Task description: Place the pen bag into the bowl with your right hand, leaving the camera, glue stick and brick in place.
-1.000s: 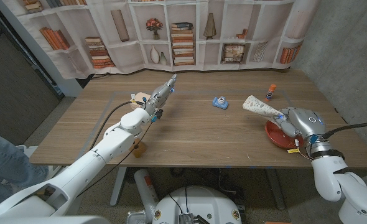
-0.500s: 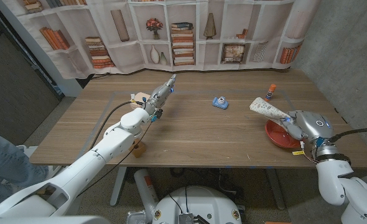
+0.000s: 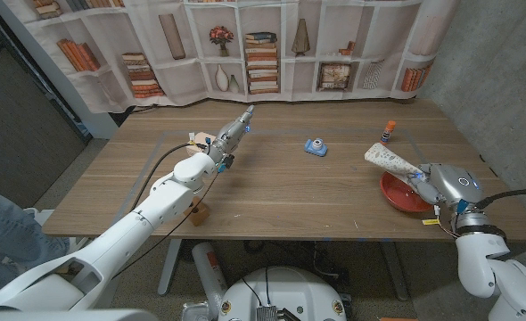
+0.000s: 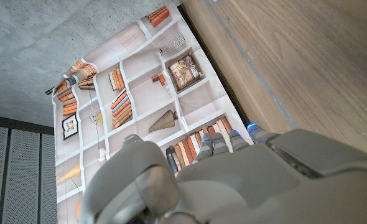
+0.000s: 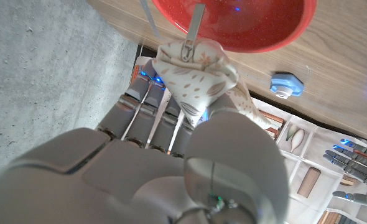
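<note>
My right hand (image 3: 443,185) grips the pen bag (image 3: 390,160), a cream pouch with a leaf print, by one end. The bag slants over the red bowl (image 3: 397,198), and its free end sticks out past the bowl's left rim. In the right wrist view, the pen bag (image 5: 196,82) hangs from my right hand (image 5: 165,162) with its zipper pull over the red bowl (image 5: 239,28). The blue camera (image 3: 315,146) sits mid-table and the glue stick (image 3: 387,132) stands behind the bowl. A small brown block (image 3: 197,212) lies by my left forearm. My left hand (image 3: 232,135) is held out empty, fingers straight.
A bookshelf-print curtain (image 3: 263,49) hangs behind the table's far edge. The bowl sits close to the table's right front corner (image 3: 513,234). The blue camera (image 5: 286,86) also shows past the bowl in the right wrist view. Bare wood (image 3: 308,192) lies between the arms.
My right hand has moved right and towards the table's front edge, carrying the pen bag with it over the bowl. The left arm has not moved.
</note>
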